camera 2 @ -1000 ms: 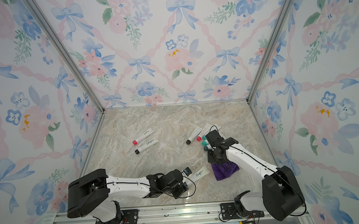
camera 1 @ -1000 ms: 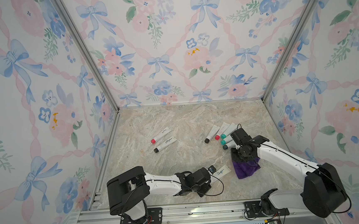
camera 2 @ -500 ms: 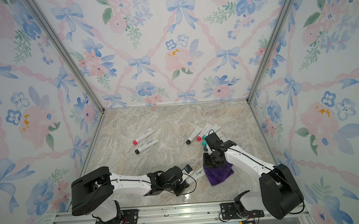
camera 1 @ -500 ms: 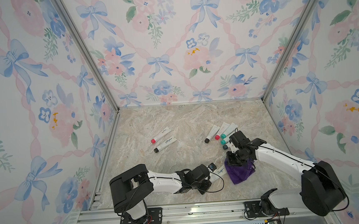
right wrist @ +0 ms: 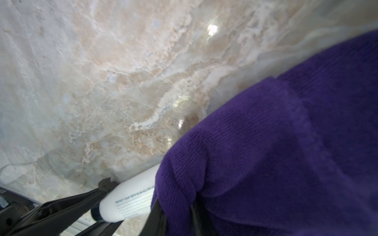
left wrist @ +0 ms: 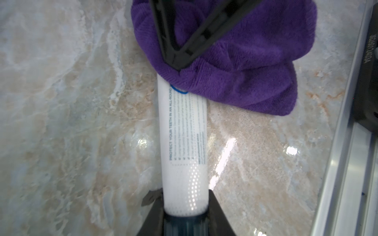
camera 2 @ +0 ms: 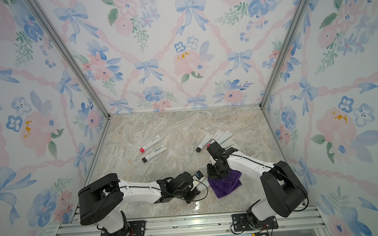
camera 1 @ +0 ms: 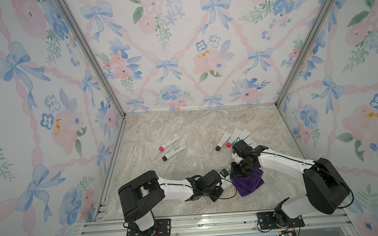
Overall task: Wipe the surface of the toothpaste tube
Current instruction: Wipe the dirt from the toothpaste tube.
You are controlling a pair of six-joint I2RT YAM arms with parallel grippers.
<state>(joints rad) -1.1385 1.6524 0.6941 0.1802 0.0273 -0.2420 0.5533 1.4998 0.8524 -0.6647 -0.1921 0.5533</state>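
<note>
A white toothpaste tube [left wrist: 184, 143] with blue print lies on the marble table near the front. My left gripper [left wrist: 185, 206] is shut on its dark-capped end. A purple cloth [left wrist: 235, 61] covers the tube's other end, and my right gripper [left wrist: 179, 65] is shut on a fold of that cloth, pressing down there. In both top views the cloth [camera 1: 249, 182] [camera 2: 225, 185] hides most of the tube; only a short white stretch [camera 1: 226, 184] shows beside my left gripper [camera 1: 221, 184]. In the right wrist view the tube [right wrist: 131, 198] pokes out from under the cloth [right wrist: 276, 153].
Two more tubes, one red-capped [camera 1: 169, 142] and one black-capped [camera 1: 174, 152], lie left of centre. Several tubes [camera 1: 232, 138] lie fanned out behind my right arm. The aluminium rail [camera 1: 191, 223] runs along the front edge, and flowered walls close the other three sides.
My left gripper has closed on the tube's cap end. My right gripper has dragged the purple cloth leftward onto the tube, covering the part that lay bare before.
</note>
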